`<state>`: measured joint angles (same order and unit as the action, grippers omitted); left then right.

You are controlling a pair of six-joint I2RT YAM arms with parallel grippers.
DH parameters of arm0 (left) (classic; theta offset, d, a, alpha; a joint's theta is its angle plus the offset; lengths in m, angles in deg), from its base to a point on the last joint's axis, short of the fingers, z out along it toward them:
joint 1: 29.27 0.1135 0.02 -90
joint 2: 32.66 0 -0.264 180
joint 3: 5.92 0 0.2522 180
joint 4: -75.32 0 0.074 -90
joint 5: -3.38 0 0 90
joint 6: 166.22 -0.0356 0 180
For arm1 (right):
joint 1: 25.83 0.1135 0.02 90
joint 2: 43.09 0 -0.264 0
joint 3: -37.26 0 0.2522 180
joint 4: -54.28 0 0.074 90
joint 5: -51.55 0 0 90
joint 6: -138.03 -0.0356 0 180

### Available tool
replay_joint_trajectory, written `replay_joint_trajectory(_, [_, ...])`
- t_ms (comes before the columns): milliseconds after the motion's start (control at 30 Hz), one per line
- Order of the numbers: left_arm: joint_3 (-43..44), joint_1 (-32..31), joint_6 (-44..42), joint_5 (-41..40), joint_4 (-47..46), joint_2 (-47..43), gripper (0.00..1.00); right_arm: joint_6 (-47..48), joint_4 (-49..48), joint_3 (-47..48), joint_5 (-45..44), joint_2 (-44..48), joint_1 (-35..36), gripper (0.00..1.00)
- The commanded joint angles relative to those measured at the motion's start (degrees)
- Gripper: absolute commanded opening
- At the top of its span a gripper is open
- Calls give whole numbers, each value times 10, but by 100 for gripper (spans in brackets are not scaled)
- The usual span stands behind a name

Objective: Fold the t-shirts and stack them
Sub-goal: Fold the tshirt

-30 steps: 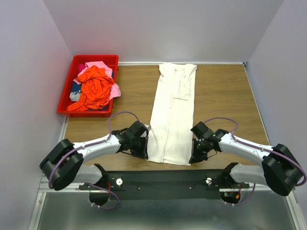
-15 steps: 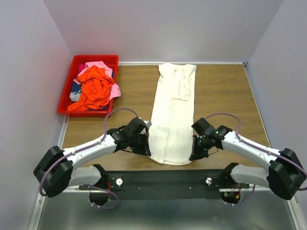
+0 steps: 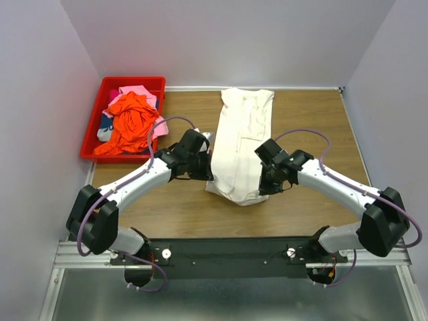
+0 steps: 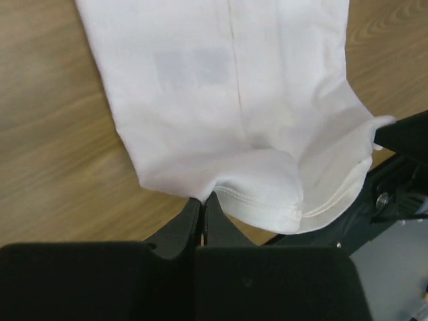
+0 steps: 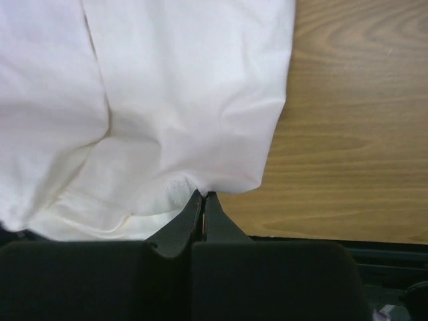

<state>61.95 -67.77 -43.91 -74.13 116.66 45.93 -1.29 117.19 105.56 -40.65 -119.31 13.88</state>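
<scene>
1. A wooden tabletop (image 3: 314, 127), boxed in by pale walls (image 3: 227, 40), carries the white t-shirt (image 3: 244, 134) lengthwise at centre.
2. The left tool (image 4: 202, 200) and right tool (image 5: 203, 197), both clamped tight, pinch its near hem (bunched).
3. A heap of t-shirts (image 3: 130, 120) fills the far-left red bin (image 3: 91, 127).

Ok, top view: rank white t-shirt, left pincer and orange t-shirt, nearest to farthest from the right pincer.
1. white t-shirt, gripped by the right pincer.
2. left pincer, across the shirt, leftward.
3. orange t-shirt, far left in the red bin.
</scene>
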Motion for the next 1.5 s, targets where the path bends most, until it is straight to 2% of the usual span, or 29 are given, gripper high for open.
replay_joint_trajectory(0, [56,31,-59,-8,5,42,0,32,15,49,-90,-48,-5,0])
replay_joint_trajectory(267, [156,84,-124,19,5,152,0,91,-3,162,-128,-151,-62,0])
replay_joint_trajectory(400, [235,96,-147,29,16,210,0,127,-11,208,-133,-204,-87,0])
replay_joint_trajectory(533, [289,112,-157,40,15,265,0,152,-14,250,-132,-243,-125,0])
replay_joint_trajectory(900, [461,141,-168,82,27,395,0,198,-19,355,-116,-340,-177,0])
replay_joint_trajectory(1100, [528,154,-169,104,35,456,0,208,-19,391,-110,-373,-196,0])
replay_joint_trajectory(1367, [551,166,-164,114,30,499,0,224,-18,431,-105,-422,-217,0])
replay_joint_trajectory(1400, [553,168,-162,117,27,503,4,225,-19,435,-108,-425,-220,0])
replay_joint_trajectory(1433, [563,169,-161,119,23,508,24,227,-19,438,-109,-428,-222,1])
replay_joint_trajectory(1467, [567,172,-159,121,23,517,36,227,-19,448,-108,-432,-228,6])
